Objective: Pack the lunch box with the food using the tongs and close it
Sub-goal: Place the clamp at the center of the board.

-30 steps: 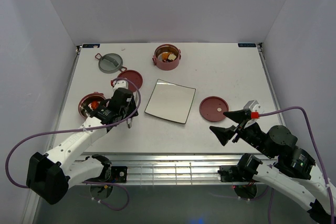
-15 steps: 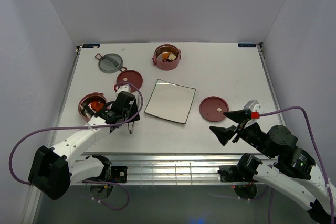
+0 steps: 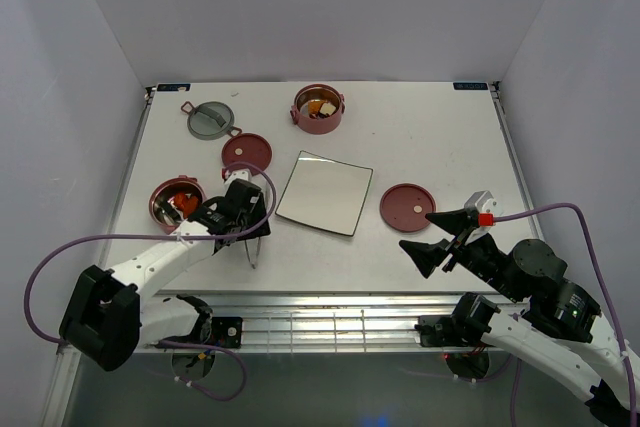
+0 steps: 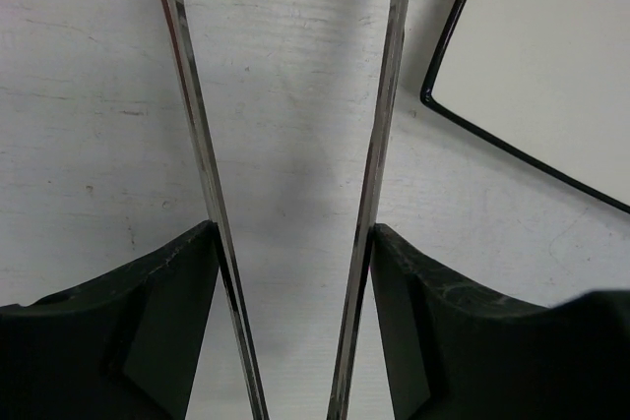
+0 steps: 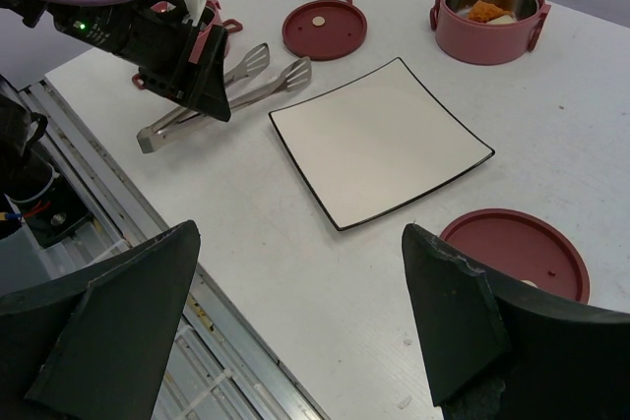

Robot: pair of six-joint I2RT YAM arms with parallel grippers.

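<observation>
Editor: Hands first: how are they pictured?

Photographer: The left hand is seen low over the desk. Its fingers are part-way spread, each laid against the outer side of one arm of the tongs. The tongs are thus bracketed between the two fingers. They are shown held low over the desk near the left edge of the square plate, tips turned toward the back. The right hand is held in the air above the near right part of the desk, spread wide, with open space between its fingers.

Editor: Lunch box and food: where are they placed?

Photographer: One red bowl is set just left of the left hand, with orange and dark food inside. The back bowl is also filled with pieces. Both are pictured uncovered. One red disc lid is laid behind the left hand and a second disc lid right of the plate. The grey-green top lid is at the back left.

Editor: Surface and room?

Photographer: A white, faintly scuffed desk is shown, closed in by pale walls on three sides. Metal rails are fixed along the near edge, and purple cables are trailed from both arms.
</observation>
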